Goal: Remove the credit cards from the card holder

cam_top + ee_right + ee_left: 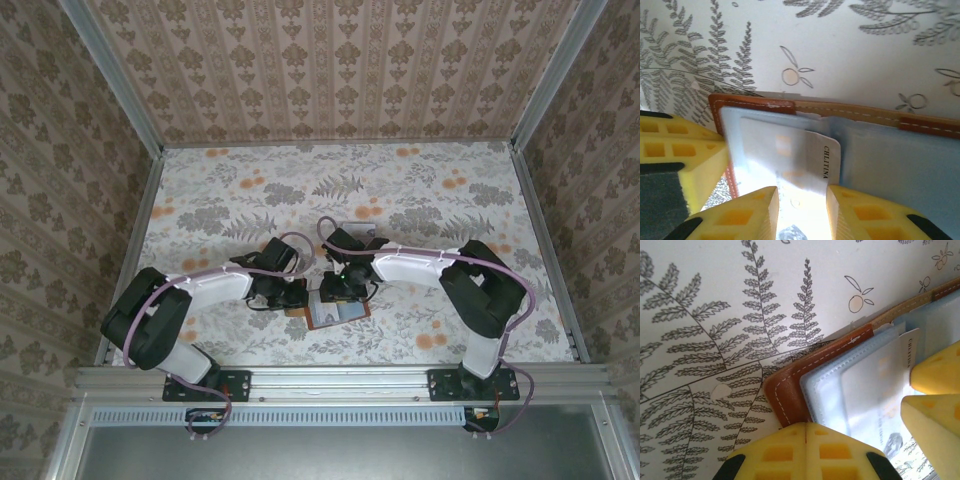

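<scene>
The table [480,200], covered in a fern-and-fruit print cloth, carries both arms reaching inward to meet at its near centre. The left arm [200,290] and the right arm [440,268] converge over the card holder [337,312], which lies spread open and flat with its grey-blue lining upward. In the left wrist view the reddish-brown stitched border of the card holder [790,390] rests directly on the cloth. The left gripper [805,426] has its yellow fingers pressed together with no gap, and their tips sit at the holder's outer edge. The right gripper [801,192] has its fingers parted to a moderate gap, set down over the lining. A pale credit card [790,150] lies flat in the lining, its printed edge near the fold and its lower part running into that gap. The views do not settle whether either finger bears on the card. No dark card can be made out.
</scene>
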Controlling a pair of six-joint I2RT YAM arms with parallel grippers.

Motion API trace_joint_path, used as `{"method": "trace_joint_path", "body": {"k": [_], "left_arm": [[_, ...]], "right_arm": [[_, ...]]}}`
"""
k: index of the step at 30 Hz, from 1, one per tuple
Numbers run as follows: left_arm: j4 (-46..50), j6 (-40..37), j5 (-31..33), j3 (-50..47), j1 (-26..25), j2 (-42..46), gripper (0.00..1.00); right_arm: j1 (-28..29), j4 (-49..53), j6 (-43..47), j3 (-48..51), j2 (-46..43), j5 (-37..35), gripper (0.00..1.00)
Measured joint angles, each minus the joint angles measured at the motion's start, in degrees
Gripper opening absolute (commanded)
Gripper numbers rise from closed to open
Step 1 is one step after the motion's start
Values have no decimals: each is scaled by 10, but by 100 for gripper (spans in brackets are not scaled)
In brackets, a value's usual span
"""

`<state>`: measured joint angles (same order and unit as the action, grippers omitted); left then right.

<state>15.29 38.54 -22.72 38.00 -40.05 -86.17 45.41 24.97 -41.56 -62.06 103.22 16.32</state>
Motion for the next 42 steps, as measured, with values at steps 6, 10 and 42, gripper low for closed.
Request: {"method": "trace_joint_path", "body": {"k": [6,10,42], "left_arm": [[-2,-2,0,0,0,0,0],[-1,-4,0,0,1,0,0],[53,-8,14,63,-21,1,0]], "right_arm": [[0,16,7,0,-1,-15,33],[0,15,8,0,-4,-13,33],[-5,-17,8,5,0,36,33]]}}
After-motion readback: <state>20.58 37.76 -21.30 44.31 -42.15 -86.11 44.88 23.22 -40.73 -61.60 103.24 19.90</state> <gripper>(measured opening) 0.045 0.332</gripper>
